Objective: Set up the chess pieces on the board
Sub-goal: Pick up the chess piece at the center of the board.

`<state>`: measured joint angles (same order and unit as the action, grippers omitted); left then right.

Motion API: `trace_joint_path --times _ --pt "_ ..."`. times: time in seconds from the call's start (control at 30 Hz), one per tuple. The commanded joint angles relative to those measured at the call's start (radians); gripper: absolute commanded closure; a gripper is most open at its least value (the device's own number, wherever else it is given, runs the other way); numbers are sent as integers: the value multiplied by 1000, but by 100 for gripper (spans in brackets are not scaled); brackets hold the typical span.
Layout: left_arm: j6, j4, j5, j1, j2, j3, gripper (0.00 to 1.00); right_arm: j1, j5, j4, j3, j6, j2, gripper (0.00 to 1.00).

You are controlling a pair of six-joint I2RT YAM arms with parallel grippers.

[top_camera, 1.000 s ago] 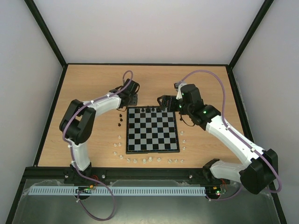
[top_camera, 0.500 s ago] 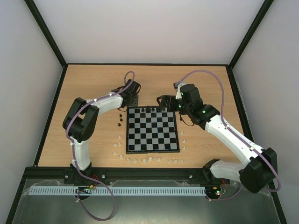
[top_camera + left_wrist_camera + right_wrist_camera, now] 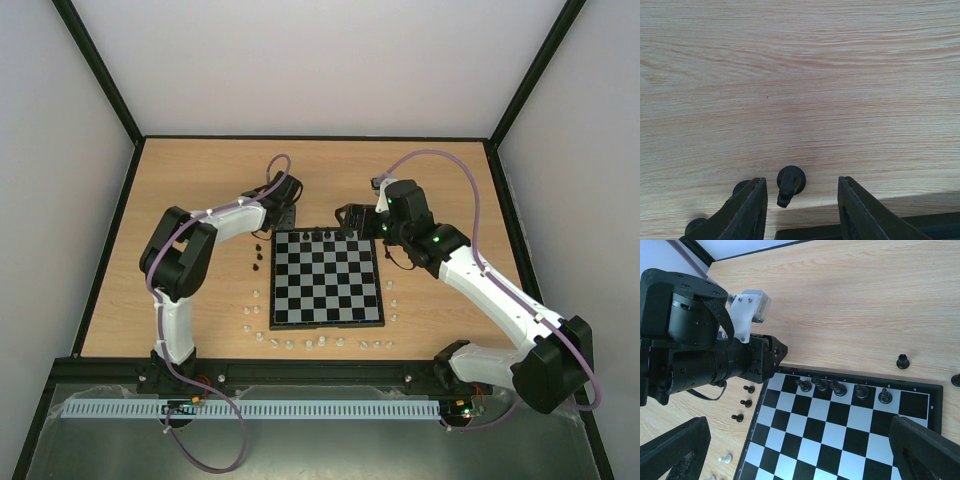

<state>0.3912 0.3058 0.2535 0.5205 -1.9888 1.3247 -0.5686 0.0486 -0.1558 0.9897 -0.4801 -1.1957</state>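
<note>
The board (image 3: 328,280) lies mid-table, with several black chess pieces (image 3: 327,235) on its far row; they also show in the right wrist view (image 3: 837,388). My left gripper (image 3: 283,212) is open just off the board's far left corner. In the left wrist view my left gripper (image 3: 802,181) is open and low over the wood, with one black piece (image 3: 790,183) standing between the jaws, nearer the left finger and untouched. My right gripper (image 3: 350,217) hovers open and empty over the board's far edge, its jaws (image 3: 800,427) spread wide.
Three loose black pieces (image 3: 745,403) stand left of the board, and two more (image 3: 903,362) lie beyond its far edge. Tiny white pieces (image 3: 320,343) line the board's left, near and right sides. Black frame rails (image 3: 108,250) border the table.
My left arm's elbow has swung right and its gripper has shifted slightly toward the board's corner. The right arm has hardly moved.
</note>
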Motion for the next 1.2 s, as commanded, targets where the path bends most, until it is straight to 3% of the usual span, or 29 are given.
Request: trace_joint_path --times 0.0,0.87,1.0,1.17 --pt "7 19 15 -5 -23 23 59 4 11 15 -12 -9 -7 1" --pt "18 30 12 -7 -53 36 87 4 21 21 -16 -12 -13 1" --pt "18 30 12 -8 -53 39 97 4 20 21 -16 -12 -12 1" --pt "21 31 18 -8 -35 38 98 4 18 19 -14 -12 -9 1"
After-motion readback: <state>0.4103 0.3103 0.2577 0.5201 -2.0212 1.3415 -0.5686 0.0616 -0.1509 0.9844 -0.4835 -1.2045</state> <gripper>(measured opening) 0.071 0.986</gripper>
